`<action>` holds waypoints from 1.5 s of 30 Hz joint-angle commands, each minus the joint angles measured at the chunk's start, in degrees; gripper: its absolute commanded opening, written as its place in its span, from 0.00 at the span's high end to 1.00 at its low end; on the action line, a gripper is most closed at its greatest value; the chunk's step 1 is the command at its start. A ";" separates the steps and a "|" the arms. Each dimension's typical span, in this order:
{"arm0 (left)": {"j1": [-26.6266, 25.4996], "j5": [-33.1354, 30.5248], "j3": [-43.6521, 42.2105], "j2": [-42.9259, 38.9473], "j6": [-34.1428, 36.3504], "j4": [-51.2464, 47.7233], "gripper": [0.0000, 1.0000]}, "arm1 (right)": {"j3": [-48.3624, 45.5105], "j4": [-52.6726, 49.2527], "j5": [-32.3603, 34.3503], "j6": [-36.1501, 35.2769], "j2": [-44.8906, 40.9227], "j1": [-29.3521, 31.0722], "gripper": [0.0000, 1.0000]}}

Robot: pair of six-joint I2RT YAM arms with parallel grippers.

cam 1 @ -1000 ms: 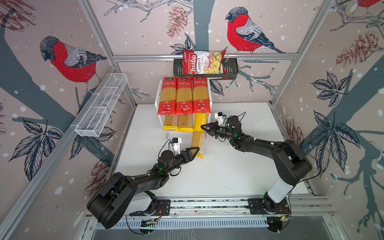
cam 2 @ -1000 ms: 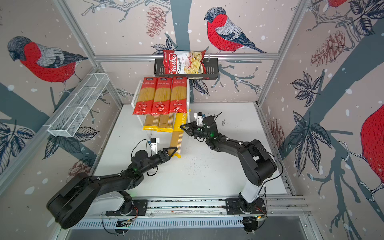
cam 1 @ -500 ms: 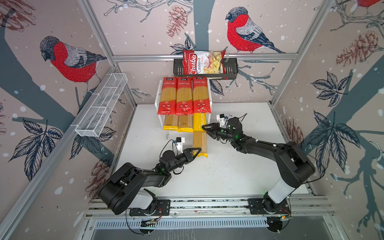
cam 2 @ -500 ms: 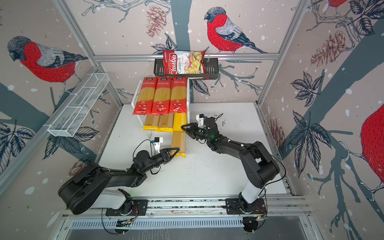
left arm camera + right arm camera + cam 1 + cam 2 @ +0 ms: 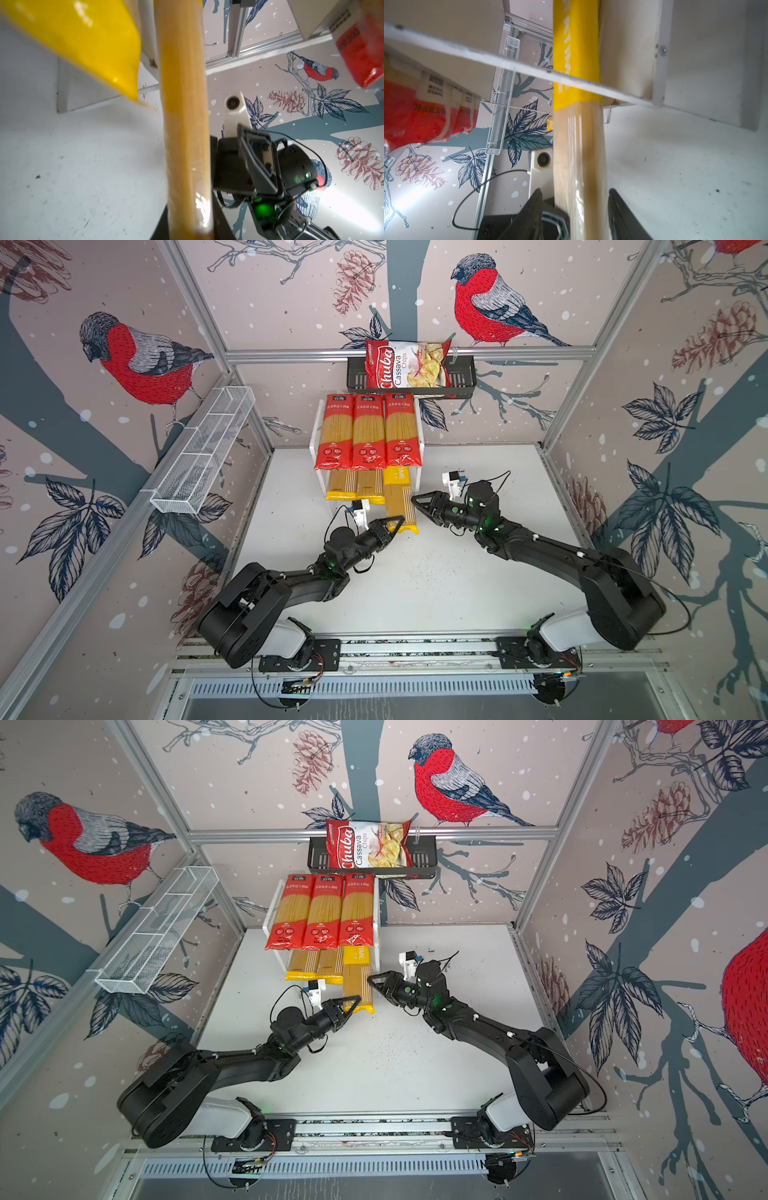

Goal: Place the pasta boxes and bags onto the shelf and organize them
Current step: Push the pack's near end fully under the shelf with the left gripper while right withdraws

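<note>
Left gripper pressed tight on the near end of the third yellow packet. I've got it pinched right at the tail because that's the end I can steer and push from. The left wrist view shows the packet running straight out from between my fingers toward the shelf. Right gripper sits further up the same packet with its jaws spread, one on each side, and the right wrist view shows a gap beside the clear wrap. So it isn't squeezing. My reading is that it's acting as a loose guide while the left does the holding. The packet itself is only part way in. Its yellow head is tucked under the top board on the lower tier, and its tail sticks out over the table, well past the two yellow packets already lying side by side in there. The three red-ended packets fill the top board edge to edge, which is why this one goes below, in the last slot on the right. Its tail is lifted, not dragging on the table. What's left, I'd say, is one straight push lengthways, watching that the head doesn't snag the shelf's thin rail.
</note>
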 commanded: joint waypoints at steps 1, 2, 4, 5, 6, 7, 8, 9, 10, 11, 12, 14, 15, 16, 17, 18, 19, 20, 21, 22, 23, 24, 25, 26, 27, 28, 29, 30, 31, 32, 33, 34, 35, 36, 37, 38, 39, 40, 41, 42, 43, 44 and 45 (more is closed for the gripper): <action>1.66 1.21 3.57 2.33 0.84 4.96 0.77 | -2.11 -2.49 2.96 -2.50 -2.72 -0.02 0.48; 2.28 2.03 5.07 3.25 0.64 4.19 0.74 | -2.83 -2.98 3.48 -2.82 -3.60 -0.05 0.48; 3.59 3.78 8.18 4.64 0.66 2.10 0.70 | -4.43 -3.91 4.11 -3.23 -4.75 -0.10 0.48; 3.94 4.17 9.53 5.06 0.95 0.82 0.68 | -5.25 -3.99 4.21 -3.25 -5.28 -0.23 0.48; 4.14 4.22 10.58 5.17 1.19 -0.34 0.65 | -5.98 -3.93 4.21 -3.18 -5.64 -0.32 0.48; 4.24 4.21 11.51 5.21 1.62 -1.68 0.62 | -6.86 -3.82 4.21 -3.01 -5.90 -0.44 0.48; 4.30 4.39 11.93 5.18 1.80 -2.41 0.58 | -7.63 -3.61 4.21 -2.88 -6.16 -0.65 0.48; 4.25 4.56 11.96 5.10 1.67 -2.32 0.55 | -8.23 -3.36 4.13 -2.67 -6.32 -0.74 0.49; 4.25 4.73 11.42 4.83 1.39 -2.05 0.50 | -8.74 -3.15 4.12 -2.52 -6.58 -0.84 0.49; 4.25 4.71 10.39 4.42 1.27 -1.72 0.46 | -9.16 -3.02 4.12 -2.54 -6.90 -1.01 0.49; 4.25 4.22 8.93 4.05 0.97 -1.17 0.44 | -9.52 -2.97 4.27 -2.52 -7.17 -1.11 0.49; 3.54 2.61 4.76 3.22 -0.55 1.38 0.42 | -9.89 -3.17 4.97 -2.69 -7.84 -1.37 0.49; 3.05 2.00 3.10 3.19 -1.18 2.70 0.41 | -9.86 -3.31 5.19 -2.89 -8.00 -1.38 0.49; 2.24 1.31 1.67 3.19 -1.65 4.46 0.41 | -9.77 -3.40 5.26 -3.05 -7.92 -1.56 0.49; 1.13 0.70 0.48 3.23 -2.03 6.20 0.41 | -9.60 -3.44 5.27 -3.23 -7.78 -1.62 0.49; 0.25 0.39 0.17 3.32 -2.11 7.10 0.40 | -9.51 -3.56 5.18 -3.34 -7.69 -1.64 0.49; -0.78 0.35 0.34 3.45 -2.01 7.44 0.41 | -9.33 -3.49 5.02 -3.31 -7.43 -1.71 0.49; -1.72 0.09 0.68 3.69 -1.71 7.32 0.42 | -9.17 -3.49 4.96 -3.33 -7.27 -1.73 0.49; -2.42 0.01 1.17 4.03 -1.40 7.34 0.44 | -9.16 -3.39 4.91 -3.21 -7.19 -1.73 0.49; -2.84 -0.07 1.48 4.43 -1.22 7.68 0.46 | -9.07 -3.36 4.83 -3.26 -7.16 -1.73 0.49; -2.87 -0.16 1.75 5.03 -1.32 8.11 0.50 | -8.97 -3.32 4.82 -3.14 -7.20 -1.73 0.49; -2.74 -0.40 1.76 5.52 -1.43 8.73 0.54 | -8.96 -3.47 4.91 -3.15 -7.38 -1.73 0.49; -2.41 -0.63 1.96 5.96 -1.38 9.39 0.59 | -8.96 -3.64 5.00 -3.09 -7.51 -1.73 0.49; -1.88 -0.38 2.28 6.45 -1.28 9.50 0.63 | -9.06 -3.86 5.07 -3.23 -7.74 -1.73 0.49; -1.30 -0.09 2.77 6.81 -1.09 9.44 0.65 | -9.10 -4.24 5.22 -3.33 -8.11 -1.69 0.49; -0.45 0.06 3.37 7.09 -1.00 9.00 0.67 | -9.19 -4.67 5.55 -3.59 -8.50 -1.73 0.49; 0.27 0.19 4.12 7.36 -0.75 8.48 0.68 | -9.31 -5.19 5.97 -3.90 -8.86 -1.73 0.49; 0.86 0.41 4.75 7.49 -0.36 8.02 0.69 | -9.39 -5.72 6.25 -4.05 -9.20 -1.73 0.49; 1.45 0.64 5.72 7.58 0.05 6.92 0.70 | -9.40 -6.07 6.57 -4.33 -9.43 -1.78 0.49; 1.89 0.84 6.68 7.74 0.56 6.00 0.71 | -9.55 -6.43 6.75 -4.51 -9.53 -1.84 0.49; 2.08 1.03 7.62 7.91 1.21 5.13 0.72 | -9.51 -6.54 6.76 -4.50 -9.52 -1.95 0.49; 2.20 1.22 8.78 8.17 1.91 4.05 0.72 | -9.51 -6.50 6.76 -4.51 -9.46 -2.07 0.49; 2.23 1.44 9.97 8.69 2.48 3.08 0.74 | -9.49 -6.48 6.69 -4.52 -9.35 -2.08 0.49; 2.39 1.66 10.59 9.21 2.65 2.49 0.75 | -9.50 -6.48 6.67 -4.42 -9.14 -2.13 0.49; 2.46 1.84 11.06 10.06 2.47 2.49 0.77 | -9.34 -6.48 6.59 -4.41 -8.96 -2.18 0.49; 2.49 2.10 11.24 10.78 1.95 3.26 0.77 | -9.23 -6.48 6.43 -4.42 -8.72 -2.26 0.49; 2.49 2.36 11.04 11.36 1.47 4.11 0.77 | -9.16 -6.48 6.30 -4.55 -8.65 -2.28 0.49; 2.40 2.46 10.92 11.80 1.17 4.80 0.78 | -9.05 -6.54 6.32 -4.49 -8.49 -2.35 0.49; 2.41 2.46 10.60 12.00 1.01 5.26 0.78 | -9.17 -6.49 6.32 -4.66 -8.54 -2.31 0.49; 2.43 2.46 10.40 12.09 0.86 5.54 0.78 | -9.20 -6.54 6.39 -4.71 -8.53 -2.35 0.49; 2.45 2.48 10.15 12.05 0.91 5.51 0.77 | -9.23 -6.65 6.41 -4.74 -8.52 -2.35 0.49; 2.49 2.55 9.86 11.86 0.79 5.26 0.75 | -9.31 -6.64 6.41 -4.76 -8.45 -2.43 0.49; 2.59 2.73 9.29 11.38 0.73 5.18 0.72 | -9.27 -6.65 6.33 -4.88 -8.39 -2.44 0.49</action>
